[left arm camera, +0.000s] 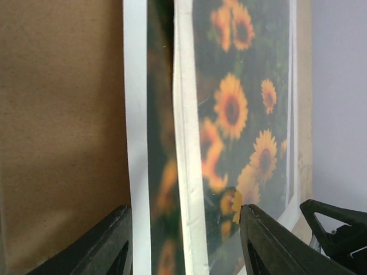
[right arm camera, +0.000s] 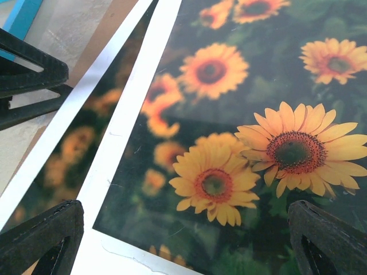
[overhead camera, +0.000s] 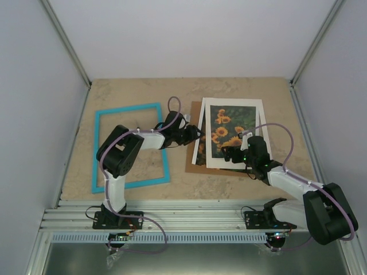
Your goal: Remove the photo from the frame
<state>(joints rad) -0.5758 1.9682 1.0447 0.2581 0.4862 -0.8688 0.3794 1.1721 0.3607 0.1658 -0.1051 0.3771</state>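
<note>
The turquoise frame (overhead camera: pixel 131 146) lies empty and flat at the left; a corner shows in the right wrist view (right arm camera: pixel 20 17). The sunflower photo (overhead camera: pixel 229 133) lies to its right under a white mat (overhead camera: pixel 235 103), on the brown backing board (overhead camera: pixel 194 163). A strip of the photo (left arm camera: pixel 160 143) sticks out past the mat's left edge (left arm camera: pixel 186 149). My left gripper (overhead camera: pixel 195 135) is open, its jaws (left arm camera: pixel 186 246) astride that edge. My right gripper (overhead camera: pixel 229 152) is open and empty, low over the photo (right arm camera: pixel 229 114) at the mat's near left corner (right arm camera: pixel 114 252).
The stack lies slightly askew at the centre right of the beige tabletop (overhead camera: pixel 275 97). White walls close the left, back and right sides. A metal rail (overhead camera: pixel 189 206) with both arm bases runs along the near edge. My left fingers (right arm camera: pixel 28 74) show in the right wrist view.
</note>
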